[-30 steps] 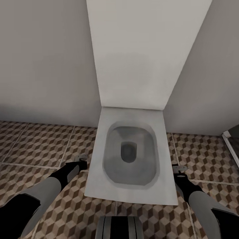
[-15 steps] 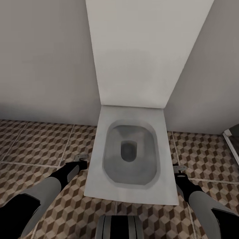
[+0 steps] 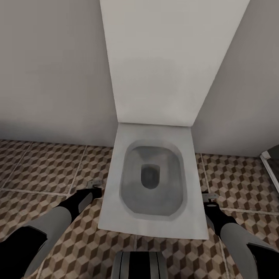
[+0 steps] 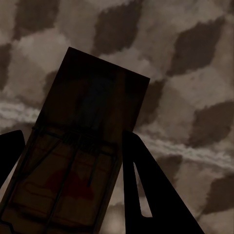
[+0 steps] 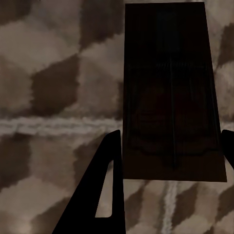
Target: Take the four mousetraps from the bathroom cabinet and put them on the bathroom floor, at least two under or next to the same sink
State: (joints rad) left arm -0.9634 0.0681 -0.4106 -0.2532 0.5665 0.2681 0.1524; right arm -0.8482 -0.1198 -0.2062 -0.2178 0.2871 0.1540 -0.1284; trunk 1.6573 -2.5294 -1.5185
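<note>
Each of my grippers holds a mousetrap low over the bathroom floor [image 3: 46, 166], one on either side of a toilet. My left gripper [image 3: 93, 188] is shut on a mousetrap [image 4: 83, 161]; the tan board, dark wire and red mark lie between the fingers [image 4: 146, 190]. The right gripper [image 3: 209, 198] is shut on another mousetrap [image 5: 170, 97], which looks dark against the cube-pattern tiles [image 5: 48, 87]. In the head view the traps show as small grey slips at the fingertips [image 3: 94, 182]. The cabinet and the sink are out of view.
A white toilet [image 3: 116, 209] with its lid raised [image 3: 155, 62] stands straight ahead between my arms, against a pale wall [image 3: 46, 77]. A white frame edge [image 3: 267, 166] shows at the far right. My base [image 3: 139, 265] sits just before the bowl.
The head view shifted by a few pixels. Both arms stay where they were and keep their hold on the traps.
</note>
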